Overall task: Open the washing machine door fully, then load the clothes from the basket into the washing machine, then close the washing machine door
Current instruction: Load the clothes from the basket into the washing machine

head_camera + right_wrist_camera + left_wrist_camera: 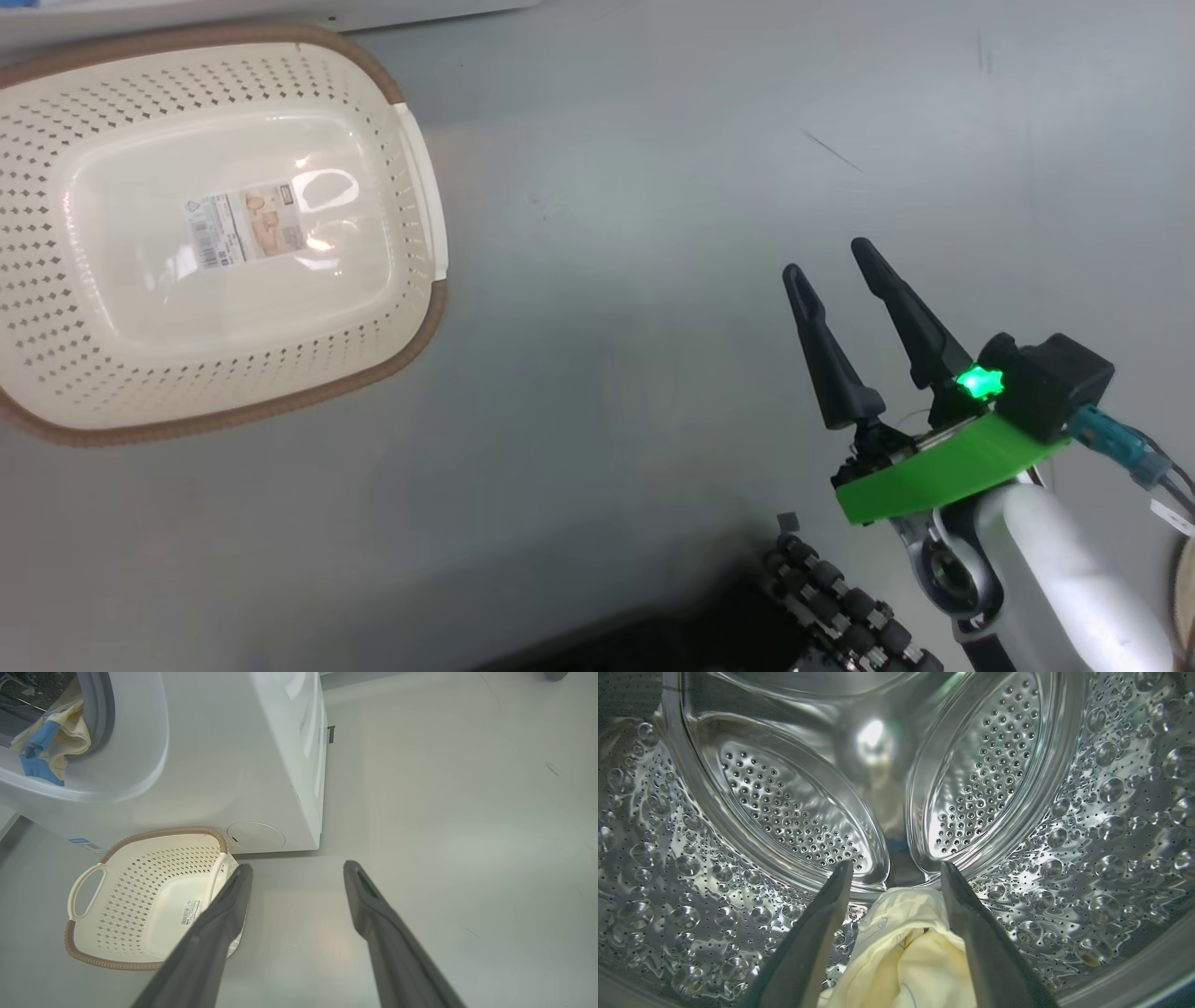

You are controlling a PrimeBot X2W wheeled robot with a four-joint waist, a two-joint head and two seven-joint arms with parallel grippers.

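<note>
Right gripper (827, 259) is at 4 o'clock in the head view, fingers well apart, nothing in them, over bare grey floor (653, 187). A dark ribbed part of the robot (840, 607) is at 5 o'clock. Nothing stands between this gripper and the basket (56, 355) at 9–10 o'clock. The basket is open side up, its long axis roughly 9-to-3, with a label sticker (250, 227) on the base.

In the right wrist view the basket is just in front of the washing machine (233, 765). At 10–11 o'clock there, cream-yellow clothes (51, 737) with blue trim lie in the mouth by the grey gasket (100, 714).

In the left wrist view the left gripper (896, 864) is inside the steel drum (1111, 812), jaws spread wide. More of the clothes lie between the fingers at 6 o'clock, not pinched.
</note>
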